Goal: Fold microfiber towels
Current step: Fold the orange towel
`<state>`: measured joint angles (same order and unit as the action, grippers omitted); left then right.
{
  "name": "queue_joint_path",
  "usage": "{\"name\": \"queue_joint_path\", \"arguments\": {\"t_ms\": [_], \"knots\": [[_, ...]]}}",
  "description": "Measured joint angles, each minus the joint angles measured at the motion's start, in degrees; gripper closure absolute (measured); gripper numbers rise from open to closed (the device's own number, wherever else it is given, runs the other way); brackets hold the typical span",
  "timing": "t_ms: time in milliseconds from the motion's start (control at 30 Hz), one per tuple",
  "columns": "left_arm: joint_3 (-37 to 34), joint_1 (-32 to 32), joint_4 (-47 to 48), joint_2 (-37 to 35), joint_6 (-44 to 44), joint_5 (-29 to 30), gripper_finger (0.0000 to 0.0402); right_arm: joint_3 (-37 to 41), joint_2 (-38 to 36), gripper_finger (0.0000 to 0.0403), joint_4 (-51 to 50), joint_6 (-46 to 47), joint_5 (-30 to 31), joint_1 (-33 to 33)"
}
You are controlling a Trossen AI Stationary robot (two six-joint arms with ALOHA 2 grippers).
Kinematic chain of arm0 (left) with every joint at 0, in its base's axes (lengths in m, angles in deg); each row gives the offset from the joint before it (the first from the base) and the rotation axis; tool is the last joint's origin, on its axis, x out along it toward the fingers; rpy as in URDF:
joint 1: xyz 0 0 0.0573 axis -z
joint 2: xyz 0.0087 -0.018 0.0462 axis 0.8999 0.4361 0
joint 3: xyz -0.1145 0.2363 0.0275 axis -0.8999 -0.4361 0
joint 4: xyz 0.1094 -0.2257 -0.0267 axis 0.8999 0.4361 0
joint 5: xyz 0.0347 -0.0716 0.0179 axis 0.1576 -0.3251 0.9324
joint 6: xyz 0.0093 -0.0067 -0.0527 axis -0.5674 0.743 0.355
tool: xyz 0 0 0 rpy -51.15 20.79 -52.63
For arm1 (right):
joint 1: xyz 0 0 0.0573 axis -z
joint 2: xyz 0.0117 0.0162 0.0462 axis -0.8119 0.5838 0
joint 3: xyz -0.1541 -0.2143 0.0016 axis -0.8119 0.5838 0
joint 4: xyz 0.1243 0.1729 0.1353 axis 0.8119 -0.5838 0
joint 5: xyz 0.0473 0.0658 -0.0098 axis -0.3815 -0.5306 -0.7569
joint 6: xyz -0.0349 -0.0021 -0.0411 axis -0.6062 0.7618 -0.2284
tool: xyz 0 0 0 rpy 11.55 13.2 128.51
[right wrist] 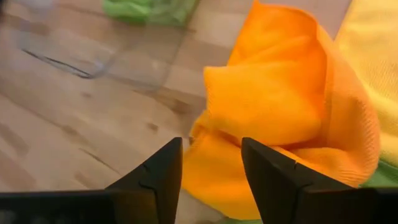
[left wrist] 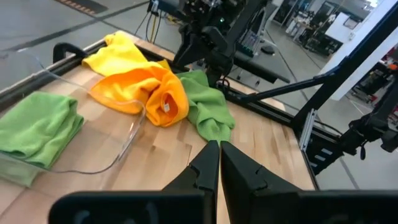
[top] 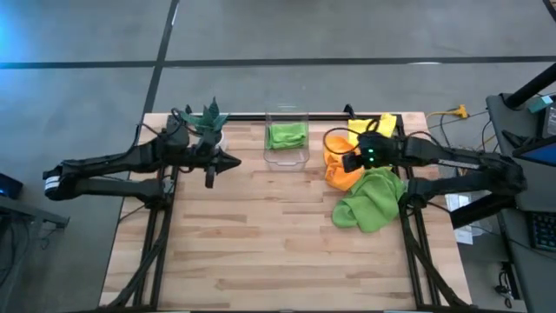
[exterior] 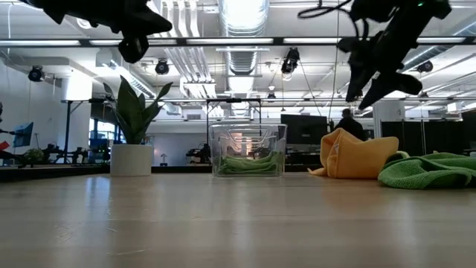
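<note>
- Right gripper (right wrist: 208, 177) hovers above the orange towel (top: 340, 167) at about 2 o'clock on the counter (top: 261, 235); the fingers are parted with nothing between them, and the low view shows them raised clear of the cloth.
- The orange towel is bunched into an upright heap and touches the crumpled lime green towel (top: 372, 200) at its 5 o'clock side.
- The yellow towel (top: 375, 127) lies against the far edge of the counter at about 1 o'clock, touching the orange heap.
- A second lime green towel (top: 287, 135) lies folded inside the clear plastic bin (top: 286, 158) at 12 o'clock.
- Left gripper (top: 228, 162) is held above the counter at about 10 o'clock, fingers closed together and empty, pointing toward the bin.
- The potted plant (top: 209, 120) stands just behind the left gripper near the far edge at 11 o'clock.
- In the low view, the orange heap stands taller than the green cloth beside it.
- The near half of the counter carries no cloth except the edge of the crumpled lime green towel at the right.
</note>
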<state>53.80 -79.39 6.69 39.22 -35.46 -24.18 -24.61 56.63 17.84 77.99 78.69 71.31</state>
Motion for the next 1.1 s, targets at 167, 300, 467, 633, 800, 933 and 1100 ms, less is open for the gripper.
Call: {"name": "queue_joint_path", "arguments": {"t_ms": [167, 300, 467, 633, 800, 933, 1100], "knots": [[0.04, 0.0, 0.06, 2.38, 5.92, -0.19, 0.0402, -3.29, 9.08, 0.0264, -0.09, -2.06, 3.89, 1.7], [0.04, 0.0, 0.07, 3.98, 9.81, -2.74, 0.0402, -7.92, 16.3, 0.0265, -0.26, -10.17, 4.2, 6.05], [0.04, 0.02, 0.11, 4.7, 10.0, -7.8, 0.0402, -15.48, 24.86, 0.0259, -4.96, -20.19, 1.19, 13.23], [0.04, 0.44, 0.39, 3.43, 10.05, -10.15, 0.0402, -24.09, 31.97, 0.0246, -8.75, -33.41, -3.43, 19.51], [0.04, 0.74, 0.93, 1.11, 10.05, -10.32, 0.0402, -31.81, 37.71, 0.0229, -12.37, -43.1, -4.41, 24.45], [0.04, 0.74, 2.49, -0.36, 10.25, -10.33, 0.0402, -35.5, 41.72, 0.0218, -15.13, -49.24, -12.12, 28.23], [0.02, 0.74, 4.66, -0.91, 11.31, -10.34, 0.0402, -35.81, 45.97, 0.0214, -16.44, -56.26, -25.62, 31.28]]}}
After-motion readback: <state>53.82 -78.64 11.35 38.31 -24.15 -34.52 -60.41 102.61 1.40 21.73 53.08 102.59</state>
